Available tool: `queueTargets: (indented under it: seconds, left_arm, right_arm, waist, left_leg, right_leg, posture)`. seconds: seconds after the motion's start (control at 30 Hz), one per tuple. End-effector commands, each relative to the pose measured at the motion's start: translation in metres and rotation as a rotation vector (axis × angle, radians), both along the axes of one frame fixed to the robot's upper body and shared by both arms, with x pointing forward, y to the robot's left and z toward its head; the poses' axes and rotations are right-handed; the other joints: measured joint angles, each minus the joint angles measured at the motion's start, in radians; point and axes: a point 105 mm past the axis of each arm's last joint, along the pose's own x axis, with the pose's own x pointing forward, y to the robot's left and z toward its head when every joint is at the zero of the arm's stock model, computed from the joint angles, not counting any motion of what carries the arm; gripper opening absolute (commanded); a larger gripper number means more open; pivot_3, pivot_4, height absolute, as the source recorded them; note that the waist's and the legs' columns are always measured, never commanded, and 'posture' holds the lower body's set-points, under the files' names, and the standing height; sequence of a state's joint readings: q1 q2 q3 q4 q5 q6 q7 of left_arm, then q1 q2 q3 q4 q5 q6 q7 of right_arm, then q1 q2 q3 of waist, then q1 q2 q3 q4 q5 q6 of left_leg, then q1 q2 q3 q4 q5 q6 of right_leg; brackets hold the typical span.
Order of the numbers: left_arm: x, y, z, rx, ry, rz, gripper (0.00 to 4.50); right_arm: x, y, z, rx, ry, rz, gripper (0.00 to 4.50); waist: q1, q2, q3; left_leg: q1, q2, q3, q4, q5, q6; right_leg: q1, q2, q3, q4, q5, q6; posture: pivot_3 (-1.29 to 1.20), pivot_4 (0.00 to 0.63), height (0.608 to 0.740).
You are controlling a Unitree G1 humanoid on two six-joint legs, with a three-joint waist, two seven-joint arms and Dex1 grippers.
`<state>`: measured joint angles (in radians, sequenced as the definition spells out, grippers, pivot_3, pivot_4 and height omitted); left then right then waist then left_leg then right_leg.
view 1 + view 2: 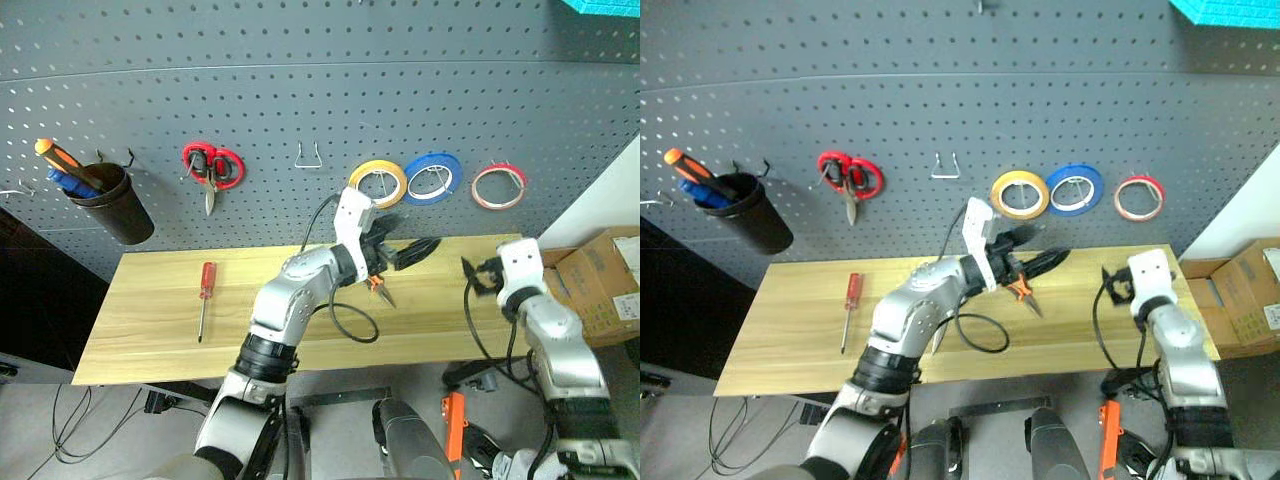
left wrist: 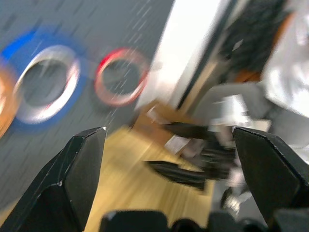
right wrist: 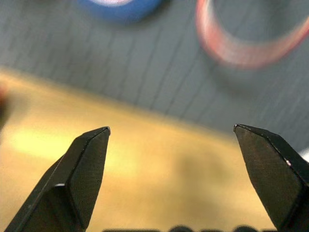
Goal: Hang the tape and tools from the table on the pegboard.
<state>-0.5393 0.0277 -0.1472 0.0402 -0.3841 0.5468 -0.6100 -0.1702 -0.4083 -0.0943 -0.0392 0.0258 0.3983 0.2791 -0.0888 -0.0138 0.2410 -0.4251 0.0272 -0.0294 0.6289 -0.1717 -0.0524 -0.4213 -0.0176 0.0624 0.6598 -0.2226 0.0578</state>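
So the right hand (image 1: pixel 478 272) is sitting released over the right end of the counter (image 1: pixel 150 330), fingers spread wide with nothing between them. It's pointing toward the pegboard (image 1: pixel 300 90), where the tape (image 1: pixel 499 185), the red-rimmed ring, is hanging on its hook just right of the blue roll (image 1: pixel 432 177) and the yellow roll (image 1: pixel 377 182). My guess is that one's done, since it's up there in line with the other rolls.

The left hand (image 1: pixel 400 248) is also hanging open and empty, reaching across the middle of the counter. The pliers (image 1: pixel 380 289) are lying right below it on the wood, but it's held high and pointing level, not lining up to go for those. Its fingers aren't touching them as far as I can tell.

Further out, the red-handled screwdriver (image 1: pixel 205 298) is lying well to the left on the counter, waiting its turn. The red-handled scissors (image 1: pixel 212 170) are hanging on the board, and a dark cup (image 1: pixel 112 203) with an orange-handled tool (image 1: pixel 60 158) is hooked at the far left.
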Motion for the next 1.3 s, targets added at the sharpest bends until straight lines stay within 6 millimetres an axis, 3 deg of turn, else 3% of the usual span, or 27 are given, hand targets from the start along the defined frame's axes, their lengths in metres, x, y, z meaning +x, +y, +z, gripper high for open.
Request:
queueTargets:
  seconds: [0.03, 0.23, 0.4, 0.57, 0.83, 1.07, 1.3]
  left_arm:
    - [-0.005, 0.013, -0.006, 0.030, 0.015, 0.075, 4.50]
    - [-0.019, 0.054, -0.057, 0.136, 0.210, 0.291, 4.50]
    - [-0.033, 0.085, -0.078, 0.214, 0.307, 0.436, 4.50]
    - [-0.040, 0.106, -0.078, 0.221, 0.338, 0.516, 4.50]
    - [-0.042, 0.110, -0.075, 0.196, 0.356, 0.558, 4.50]
    - [-0.044, 0.109, -0.071, 0.195, 0.345, 0.560, 4.50]
    - [-0.047, 0.104, -0.065, 0.186, 0.332, 0.535, 4.50]
  right_arm:
    - [0.001, 0.024, 0.009, 0.019, 0.054, 0.044, 4.46]
    - [0.012, 0.061, 0.003, 0.050, 0.200, 0.138, 4.46]
    - [0.027, 0.087, -0.005, 0.051, 0.307, 0.219, 4.46]
    - [0.041, 0.110, -0.011, 0.059, 0.384, 0.280, 4.46]
    - [0.046, 0.128, -0.034, 0.014, 0.476, 0.358, 4.46]
    - [0.052, 0.122, -0.055, -0.065, 0.512, 0.363, 4.46]
    - [0.068, 0.112, -0.051, -0.105, 0.487, 0.326, 4.46]
  waist:
    - [-0.002, -0.002, 0.001]
    - [-0.001, -0.008, 0.004]
    - [0.005, -0.016, 0.009]
    - [0.013, -0.022, 0.015]
    - [0.048, -0.022, 0.026]
    - [0.060, -0.022, 0.044]
    - [0.060, -0.023, 0.059]
  left_leg:
    - [0.002, 0.000, 0.002, 0.001, 0.000, 0.000]
    - [0.005, -0.001, 0.005, 0.001, 0.002, 0.003]
    - [0.004, 0.000, 0.005, 0.000, 0.002, 0.003]
    - [0.001, 0.001, 0.004, -0.002, 0.002, 0.003]
    - [-0.003, 0.001, 0.003, -0.004, 0.001, 0.003]
    - [-0.008, 0.001, 0.003, -0.004, -0.001, 0.005]
    - [-0.008, 0.001, 0.003, -0.005, -0.002, 0.005]
  right_leg:
    - [0.000, 0.000, 0.002, 0.001, 0.000, -0.001]
    - [0.002, 0.000, 0.008, 0.001, -0.002, -0.006]
    - [0.001, 0.001, 0.007, 0.000, -0.002, -0.006]
    - [-0.001, 0.001, 0.006, -0.002, -0.002, -0.007]
    - [-0.002, 0.001, 0.005, -0.009, -0.002, -0.007]
    - [-0.005, 0.001, 0.004, -0.013, -0.002, -0.006]
    - [-0.005, 0.001, 0.004, -0.014, -0.002, -0.006]
  posture:
    - [-0.07, 0.217, 0.740]
    - [-0.04, 0.246, 0.740]
    - [0.01, 0.270, 0.740]
    - [0.06, 0.287, 0.740]
    - [0.09, 0.308, 0.740]
    - [0.11, 0.323, 0.740]
    - [0.10, 0.335, 0.740]
